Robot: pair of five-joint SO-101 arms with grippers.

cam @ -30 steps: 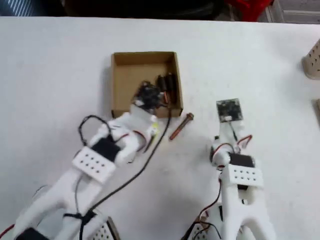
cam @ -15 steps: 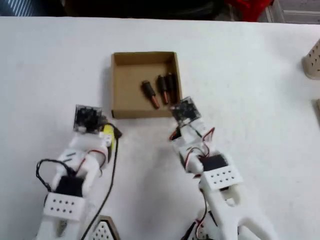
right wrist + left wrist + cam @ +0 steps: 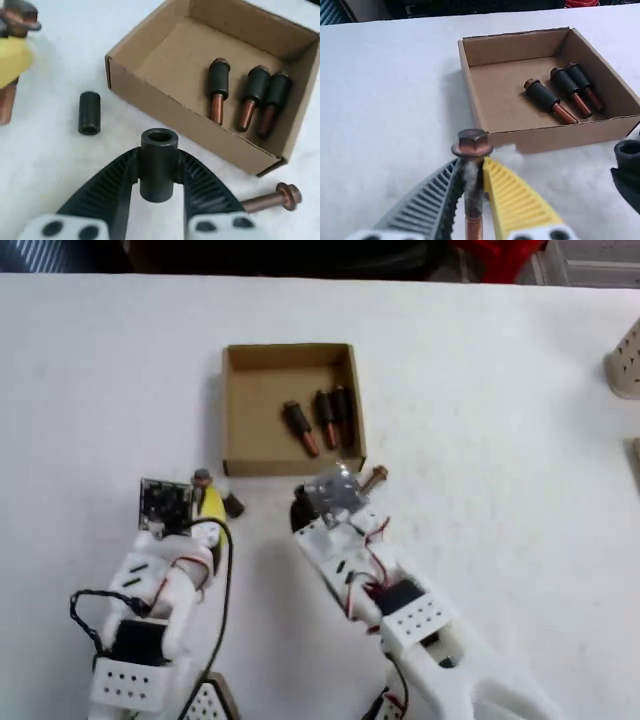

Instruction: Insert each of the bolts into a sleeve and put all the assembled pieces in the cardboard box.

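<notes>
So far three assembled pieces (image 3: 325, 420) lie in the cardboard box (image 3: 228, 410) at upper centre of the high view, while the left gripper (image 3: 472, 172) clamps a bolt (image 3: 471, 145), the right gripper (image 3: 159, 156) clamps a sleeve (image 3: 159, 172), and a spare sleeve (image 3: 233, 506) and spare bolt (image 3: 372, 478) lie unjoined just below the box.

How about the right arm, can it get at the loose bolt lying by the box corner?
Probably not to grasp it: the right tool is shut on a sleeve. The loose bolt itself lies close by on the table with the right tool over part of it.
</notes>
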